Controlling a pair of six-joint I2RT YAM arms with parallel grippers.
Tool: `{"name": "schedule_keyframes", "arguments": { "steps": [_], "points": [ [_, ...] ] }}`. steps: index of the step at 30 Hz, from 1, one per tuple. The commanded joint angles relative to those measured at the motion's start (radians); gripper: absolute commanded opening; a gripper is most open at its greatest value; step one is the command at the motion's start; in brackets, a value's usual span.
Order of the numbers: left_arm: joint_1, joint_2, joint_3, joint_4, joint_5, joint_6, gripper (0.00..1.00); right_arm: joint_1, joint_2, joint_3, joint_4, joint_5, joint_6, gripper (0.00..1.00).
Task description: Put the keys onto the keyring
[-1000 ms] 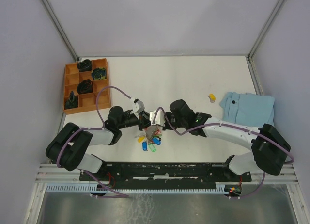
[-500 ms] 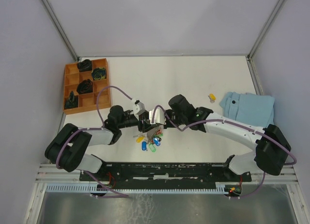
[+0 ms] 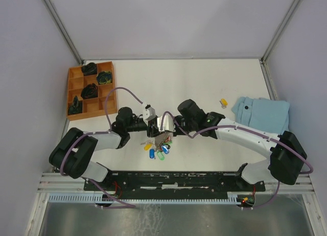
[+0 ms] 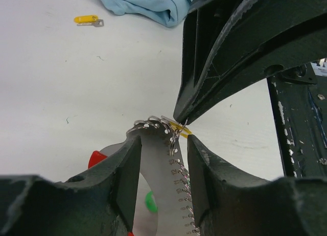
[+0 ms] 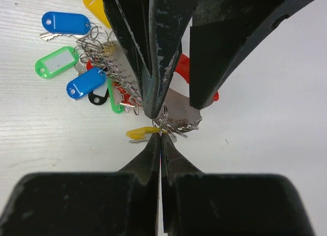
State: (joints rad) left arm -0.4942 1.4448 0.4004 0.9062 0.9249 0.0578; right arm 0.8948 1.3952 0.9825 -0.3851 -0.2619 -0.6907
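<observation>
Both claws meet mid-table near front edge. Broad open table [image 3: 173, 83] behind them, toward back wall. Left gripper [image 4: 163, 144] partly open around keyring [image 4: 153, 159] — grey plate and chain between its fingers, red strap [image 5: 181, 67] beside. Right gripper [image 5: 160, 136] pinched tight on yellow-tag key [image 5: 142, 132], touching ring at left claw's tip. Remaining keys [image 5: 86, 83] — blue, green, yellow tags — fanned on table alongside. Spare yellow key [image 3: 223, 101] well apart, near blue cloth [image 3: 260, 113]. Orange tray [image 3: 76, 84] at left edge: dark items in several compartments.
</observation>
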Motion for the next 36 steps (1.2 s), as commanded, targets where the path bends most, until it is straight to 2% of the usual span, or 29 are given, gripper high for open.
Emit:
{"name": "schedule_keyframes", "arguments": {
  "steps": [1, 8, 13, 18, 25, 36],
  "points": [
    [-0.010, 0.025, 0.042, -0.006, 0.066, 0.062, 0.46, -0.004, -0.027, 0.056, 0.018, -0.026, -0.013, 0.01],
    [-0.017, 0.056, 0.071, -0.062, 0.082, 0.076, 0.31, -0.003, -0.034, 0.056, 0.021, -0.027, -0.013, 0.01],
    [-0.018, 0.047, 0.075, -0.072, 0.082, 0.075, 0.03, -0.004, -0.041, 0.044, 0.016, -0.017, -0.004, 0.01],
    [-0.015, 0.008, 0.059, -0.065, -0.013, 0.042, 0.03, -0.004, -0.078, -0.029, 0.069, 0.027, 0.037, 0.01],
    [-0.014, -0.012, 0.008, 0.095, -0.086, -0.074, 0.03, 0.003, -0.103, -0.133, 0.181, 0.021, 0.118, 0.01],
    [-0.014, 0.006, -0.025, 0.217, -0.136, -0.136, 0.03, 0.037, -0.035, -0.214, 0.329, -0.016, 0.200, 0.01]
  ]
}}
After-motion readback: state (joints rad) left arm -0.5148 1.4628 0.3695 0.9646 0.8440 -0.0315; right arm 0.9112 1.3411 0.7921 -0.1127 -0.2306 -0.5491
